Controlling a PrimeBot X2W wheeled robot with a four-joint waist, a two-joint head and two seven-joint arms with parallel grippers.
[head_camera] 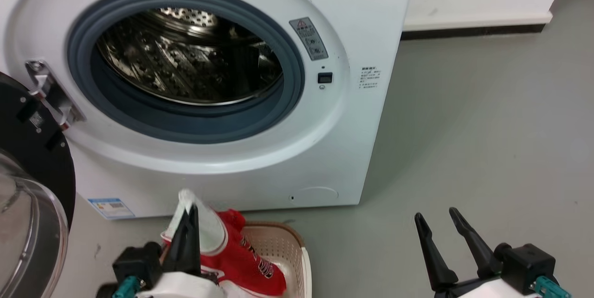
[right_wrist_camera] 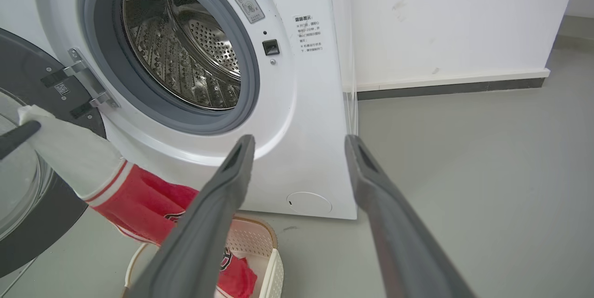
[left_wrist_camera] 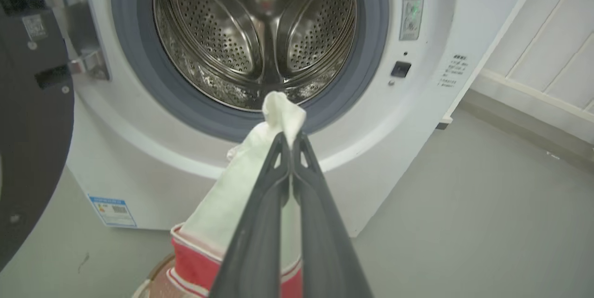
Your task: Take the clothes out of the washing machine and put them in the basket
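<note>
1. Grey floor (head_camera: 487,126) runs back to a white wall. In the head view the washing machine (head_camera: 352,149) stands at upper left, its door (head_camera: 32,186) swung open to the left and its steel drum (head_camera: 185,61) in plain sight. At lower left the left gripper (head_camera: 190,212) is clamped on the white end of a red-and-white garment (head_camera: 246,261). The garment hangs from the fingertips down into the basket (head_camera: 283,247) just in front of the machine. At lower right the right gripper (head_camera: 436,214) has its fingers spread and holds nothing, well apart from the garment.
2. In the left wrist view the left gripper (left_wrist_camera: 290,138) pinches a white fold that pokes up past the tips. The garment (left_wrist_camera: 232,205) drops beneath the fingers to a red, white-trimmed part at the bottom edge.
3. In the right wrist view the right gripper (right_wrist_camera: 300,140) is wide apart and empty. To its left the garment (right_wrist_camera: 139,200) slants from the left gripper's fingertip (right_wrist_camera: 18,133) down into the basket (right_wrist_camera: 260,242).
</note>
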